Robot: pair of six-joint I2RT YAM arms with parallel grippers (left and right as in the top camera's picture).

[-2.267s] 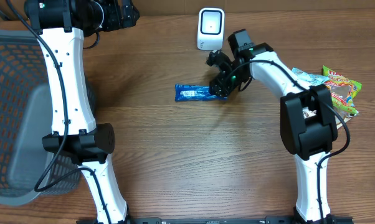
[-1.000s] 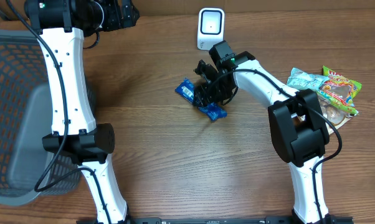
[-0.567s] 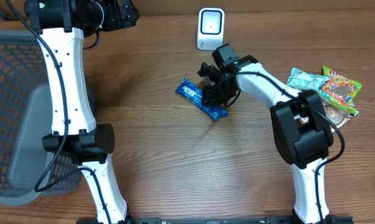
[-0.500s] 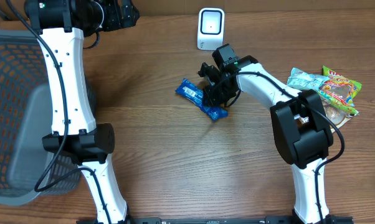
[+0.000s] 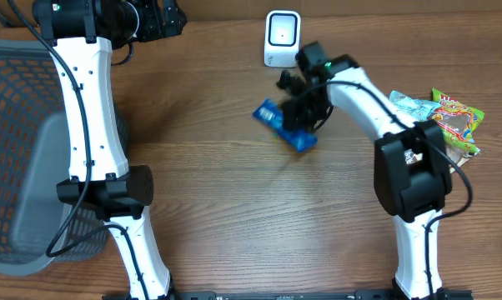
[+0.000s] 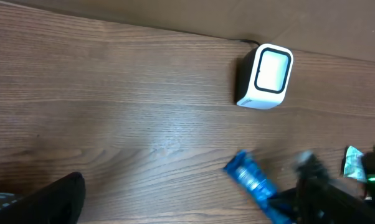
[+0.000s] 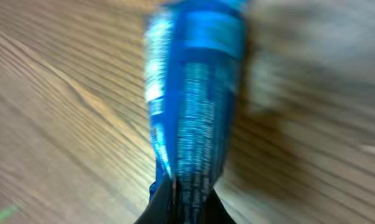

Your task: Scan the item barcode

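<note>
The item is a blue snack packet (image 5: 278, 122), lying slantwise just below the white barcode scanner (image 5: 282, 37). My right gripper (image 5: 305, 121) is shut on the packet's lower right end. In the right wrist view the packet (image 7: 194, 93) runs up from the pinched fingertips (image 7: 184, 202) and is blurred. From the left wrist view I see the scanner (image 6: 265, 76) with its window facing up, and the packet (image 6: 250, 182) below it. My left gripper (image 5: 161, 18) stays at the table's far left edge, open and holding nothing; both dark fingers show.
A grey mesh basket (image 5: 17, 142) stands at the left side of the table. Several colourful snack packets (image 5: 451, 121) lie in a heap at the right edge. Bare wood lies between the scanner and the basket.
My right gripper has shut on the blue packet's end and carried it up and to the right, closer to the scanner. The left arm has not moved.
</note>
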